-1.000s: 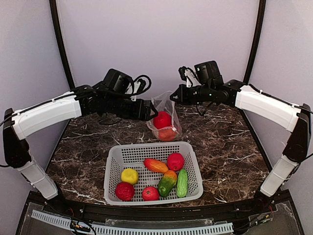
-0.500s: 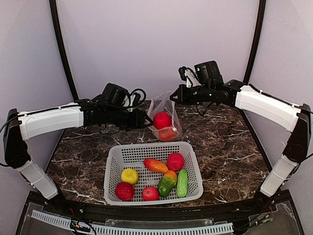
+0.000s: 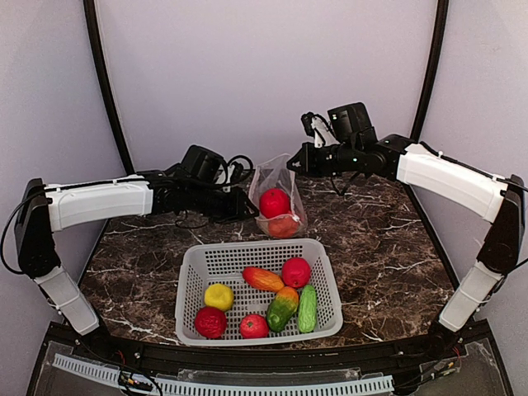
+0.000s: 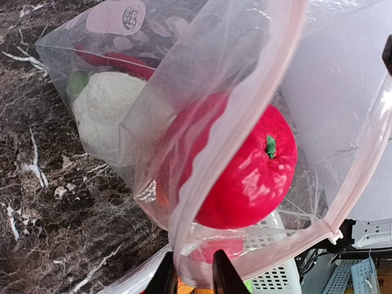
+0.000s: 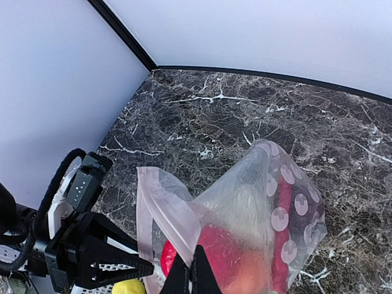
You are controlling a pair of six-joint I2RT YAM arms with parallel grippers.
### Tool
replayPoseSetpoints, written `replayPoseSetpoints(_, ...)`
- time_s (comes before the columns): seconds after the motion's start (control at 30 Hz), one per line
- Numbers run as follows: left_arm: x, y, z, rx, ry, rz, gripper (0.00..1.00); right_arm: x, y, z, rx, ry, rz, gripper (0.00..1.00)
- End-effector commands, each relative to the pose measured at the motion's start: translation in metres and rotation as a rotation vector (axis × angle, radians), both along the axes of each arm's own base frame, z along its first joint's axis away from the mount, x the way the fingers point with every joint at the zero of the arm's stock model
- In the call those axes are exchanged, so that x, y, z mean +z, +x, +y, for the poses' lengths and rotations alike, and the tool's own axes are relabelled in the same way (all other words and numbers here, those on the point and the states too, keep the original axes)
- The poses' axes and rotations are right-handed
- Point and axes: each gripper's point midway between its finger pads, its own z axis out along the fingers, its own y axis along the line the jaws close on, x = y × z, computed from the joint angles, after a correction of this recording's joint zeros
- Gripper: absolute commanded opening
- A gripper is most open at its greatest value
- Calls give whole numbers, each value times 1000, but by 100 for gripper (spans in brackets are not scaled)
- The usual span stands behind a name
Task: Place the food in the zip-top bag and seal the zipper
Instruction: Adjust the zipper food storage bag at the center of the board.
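Dark marble tabletop (image 3: 371, 239) fills the floor of a pale-walled booth. A white slotted plastic basket (image 3: 257, 244) sits by the front edge, with toy fruits and vegetables (image 3: 262, 279) in it. Behind it, toward the back edge, the clear dotted zip bag (image 3: 268, 175) hangs open. A shiny red tomato (image 4: 245, 171) and a white cauliflower (image 4: 107, 110) lie inside. The right gripper (image 5: 190, 274) pinches the bag's top. The left gripper (image 4: 193, 277) has its fingers a little apart at the pink zipper strip (image 4: 361, 177).

Thin clear plastic bag (image 4: 233, 73), glossy tomato (image 4: 251, 171)
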Motion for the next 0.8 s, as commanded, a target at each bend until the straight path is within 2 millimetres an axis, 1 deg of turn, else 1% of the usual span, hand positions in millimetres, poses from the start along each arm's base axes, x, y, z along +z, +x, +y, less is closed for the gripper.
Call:
replayPoseSetpoints(0.0,21,6,-5,-8,-32,-38,15,28,-2,0,3,30,-61,0)
replayPoseSetpoints(0.1,24,8,-6,-9,-38,-45,10,28,-2,0,0,28,-61,0)
replayPoseSetpoints(0.13,29,9,-8,-9,-45,-54,6,29,-1,0,-3,28,-63,0)
replayPoseSetpoints(0.17,31,11,-8,-9,-48,-61,4,30,0,-1,-8,26,-64,0)
replayPoseSetpoints(0.2,41,13,-11,-8,-60,-79,1,32,1,-1,-11,25,-67,0)
replayPoseSetpoints(0.23,46,15,-11,-10,-62,-95,1,34,2,-2,-13,18,-72,0)
replayPoseSetpoints(0.27,60,19,-13,-6,-77,-122,1,39,3,-3,-16,12,-85,0)
replayPoseSetpoints(0.3,66,21,-14,-13,-75,-140,1,49,6,-5,-27,3,-104,0)
replayPoseSetpoints(0.33,84,26,-16,-12,-94,-173,1,57,9,-8,-38,-7,-124,0)
replayPoseSetpoints(0.37,89,28,-16,-18,-88,-188,1,68,11,-11,-47,-12,-149,0)
replayPoseSetpoints(0.43,128,36,-18,-21,-132,-254,1,93,12,-17,-63,-16,-208,0)
replayPoseSetpoints(0.47,137,38,-17,-22,-146,-267,1,106,12,-20,-72,-9,-236,0)
replayPoseSetpoints(0.5,152,40,-17,-22,-171,-292,1,116,11,-23,-78,0,-257,0)
replayPoseSetpoints(0.57,170,42,-16,-19,-210,-322,1,127,12,-29,-107,5,-284,0)
replayPoseSetpoints(0.6,177,44,-15,-13,-234,-330,1,126,13,-31,-116,5,-285,0)
replayPoseSetpoints(0.67,179,48,-13,-5,-267,-320,1,117,15,-30,-123,-1,-263,0)
replayPoseSetpoints(0.73,169,53,-13,-1,-290,-285,1,98,20,-27,-126,-13,-217,0)
replayPoseSetpoints(0.77,157,54,-14,0,-285,-259,1,86,22,-25,-125,-19,-186,0)
